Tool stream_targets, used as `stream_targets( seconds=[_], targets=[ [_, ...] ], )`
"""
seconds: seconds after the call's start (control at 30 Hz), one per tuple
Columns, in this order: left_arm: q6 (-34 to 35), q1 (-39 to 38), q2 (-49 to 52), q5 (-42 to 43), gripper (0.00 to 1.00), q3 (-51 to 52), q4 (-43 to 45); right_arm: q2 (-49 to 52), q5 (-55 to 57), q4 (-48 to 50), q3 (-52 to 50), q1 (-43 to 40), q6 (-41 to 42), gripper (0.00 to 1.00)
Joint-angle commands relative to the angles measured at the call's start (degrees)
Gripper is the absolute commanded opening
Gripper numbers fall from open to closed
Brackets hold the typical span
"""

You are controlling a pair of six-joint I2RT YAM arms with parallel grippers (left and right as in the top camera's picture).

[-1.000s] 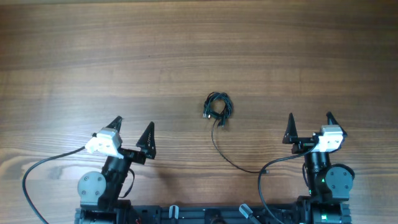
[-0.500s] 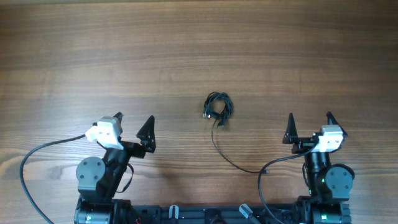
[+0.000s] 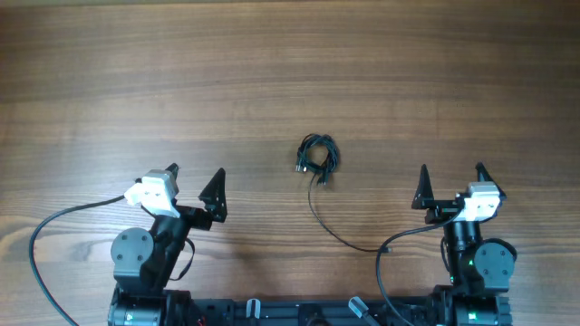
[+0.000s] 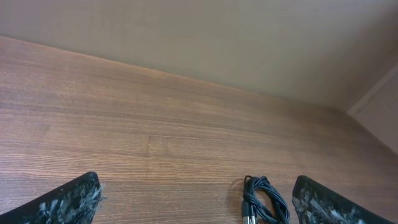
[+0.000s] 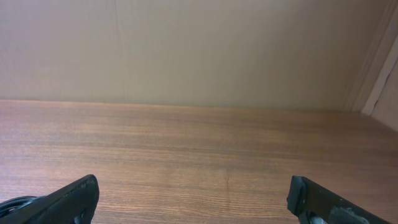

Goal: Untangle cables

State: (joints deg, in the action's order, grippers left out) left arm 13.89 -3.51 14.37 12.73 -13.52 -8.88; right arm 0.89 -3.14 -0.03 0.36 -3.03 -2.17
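Not begun | cables (image 3: 317,155) in one tight knot, centre of table (image 3: 109,72), one tail trailing toward 5 o'clock | left claw (image 3: 196,172) spread, empty, knot at its 2 o'clock | right claw (image 3: 451,167) spread, empty, knot at its 10 o'clock | all untangling left to do

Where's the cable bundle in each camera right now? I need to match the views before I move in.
Overhead: the cables lie just right of centre, one strand trailing toward the near edge.
Left wrist: the bundle is at the bottom edge, right of middle.
Right wrist: only a dark sliver shows in the bottom-left corner; I cannot confirm that it is them.
Shared landmark: the wooden table.
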Motion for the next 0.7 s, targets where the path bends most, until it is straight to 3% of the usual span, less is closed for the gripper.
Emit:
stream_targets(
  seconds=[0.0, 0.3, 0.5, 0.6, 0.67],
  targets=[
    [0.09, -0.39, 0.15, -0.57, 1.00, -1.40, 0.07, -0.24, 0.57, 0.15, -0.07, 0.24, 0.83, 1.00],
    [3.58, -0.39, 8.07, -5.55, 1.00, -9.70, -8.02, -0.20, 0.59, 0.17, -0.07, 0.22, 0.83, 1.00],
    [12.33, -1.90, 31.89, -2.86, 1.00, -29.57, -16.26, -0.20, 0.59, 0.15, -0.07, 0.22, 0.83, 1.00],
    [15.34, -7.30, 42.47, 11.39, 1.00, -31.91, -7.37, -0.20, 0.59, 0.15, -0.07, 0.22, 0.83, 1.00],
    [15.61, -9.46, 47.39, 11.85, 1.00, -31.91, -3.80, -0.20, 0.59, 0.17, -0.07, 0.22, 0.83, 1.00]
  ],
)
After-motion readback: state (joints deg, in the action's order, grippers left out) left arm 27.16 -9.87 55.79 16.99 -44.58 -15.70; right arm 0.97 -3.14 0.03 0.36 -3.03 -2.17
